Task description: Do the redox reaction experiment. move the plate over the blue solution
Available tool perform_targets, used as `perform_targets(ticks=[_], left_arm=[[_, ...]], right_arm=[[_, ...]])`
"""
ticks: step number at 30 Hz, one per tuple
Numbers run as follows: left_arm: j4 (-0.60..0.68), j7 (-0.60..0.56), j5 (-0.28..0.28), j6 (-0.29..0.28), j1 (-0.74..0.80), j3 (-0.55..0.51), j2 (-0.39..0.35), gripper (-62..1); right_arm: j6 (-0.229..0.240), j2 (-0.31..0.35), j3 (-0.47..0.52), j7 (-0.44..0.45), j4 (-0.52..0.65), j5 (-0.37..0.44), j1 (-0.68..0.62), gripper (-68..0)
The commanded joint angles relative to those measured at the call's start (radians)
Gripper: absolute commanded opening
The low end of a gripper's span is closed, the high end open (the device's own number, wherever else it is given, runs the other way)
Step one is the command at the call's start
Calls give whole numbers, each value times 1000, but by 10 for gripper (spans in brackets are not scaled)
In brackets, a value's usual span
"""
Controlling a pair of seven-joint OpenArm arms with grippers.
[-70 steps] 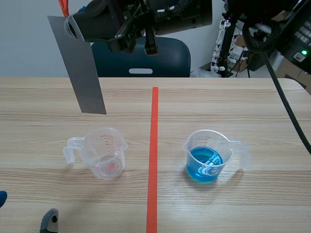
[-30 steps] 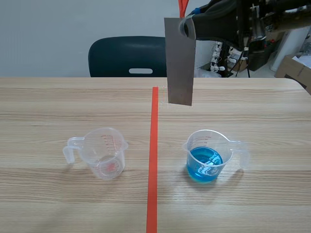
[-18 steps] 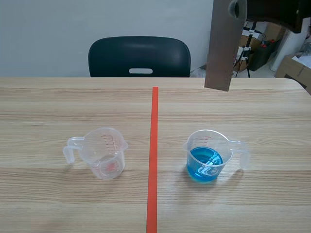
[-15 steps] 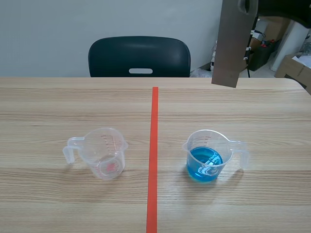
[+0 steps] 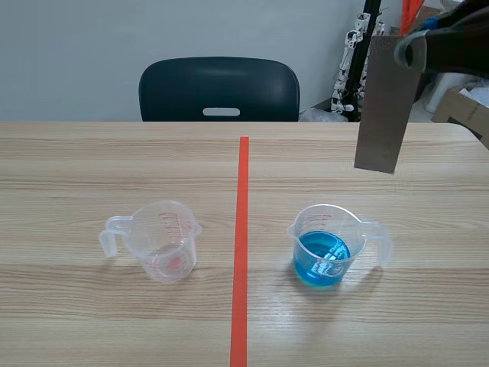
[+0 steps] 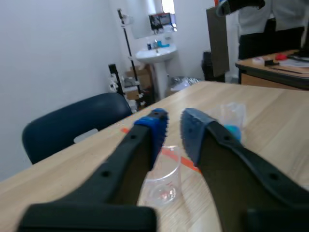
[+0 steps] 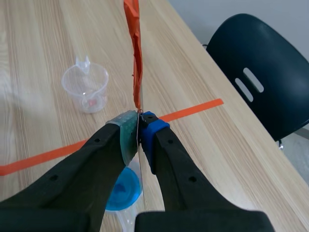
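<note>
Wooden tabletop point(image 5: 69, 160), light grain. Grey plate point(image 5: 384, 107) hangs upright in the air, slightly tilted, with its lower edge well clear of the tabletop. In the scene view it sits beyond the cup of blue liquid point(image 5: 327, 246), toward the handle side. Right end effector point(image 7: 139, 126) is clamped on the plate's upper end, a pad on each face. An orange strip point(image 7: 135, 53) stands up from that end. Left end effector point(image 6: 173, 120): fingers a narrow gap apart, holding nothing. Clear empty cup point(image 5: 163, 241) stands across the red line point(image 5: 241, 229). Dark chair point(image 5: 219, 88) behind.
</note>
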Motion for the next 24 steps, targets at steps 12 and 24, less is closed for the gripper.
perform_targets(ticks=[12, 24], left_arm=[[200, 538, -6, -188, -264, 1, -98, -557], [229, 761, 25, -310, -526, 217, -98, -568]], right_arm=[[8, 50, 3, 171, 100, -108, -45, -669], [8, 52, 3, 215, 107, -139, -95, -669]])
